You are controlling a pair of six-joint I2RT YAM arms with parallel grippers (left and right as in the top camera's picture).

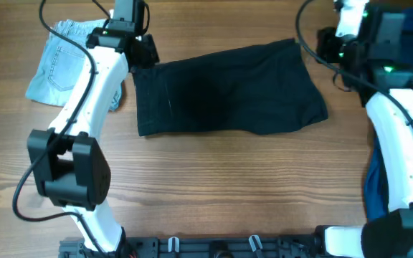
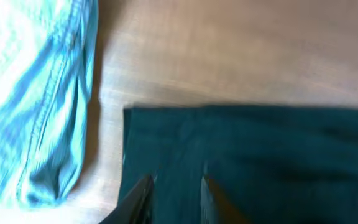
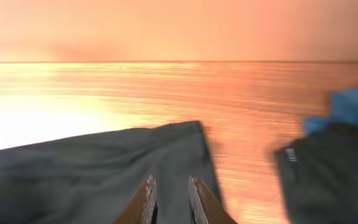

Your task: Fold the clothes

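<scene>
Overhead: the black garment (image 1: 228,89) lies folded into a rough rectangle at the table's (image 1: 214,186) centre, a little toward 12 o'clock. The denim shorts (image 1: 63,61) lie at 10 o'clock, apart from it. The left gripper (image 1: 143,57) sits at the garment's 10 o'clock corner and the right gripper (image 1: 320,44) at its 2 o'clock corner. Dark-blue cloth (image 1: 373,188) shows at 3 o'clock along the table's edge, partly behind the right arm.

Left wrist: the left gripper (image 2: 176,198) enters from 6 o'clock, its fingers (image 2: 143,198) parted a little over the dark cloth (image 2: 260,162), just inside its side edge. The shorts (image 2: 36,106) fill the 9 o'clock side, with bare wood between them and the garment.

Right wrist: blurred. The right gripper (image 3: 169,199) hangs over the garment (image 3: 104,168) near its corner, with a narrow gap between its fingers (image 3: 146,198). Another dark piece (image 3: 328,177) lies at 4 o'clock with blue fabric (image 3: 353,102) above it.
</scene>
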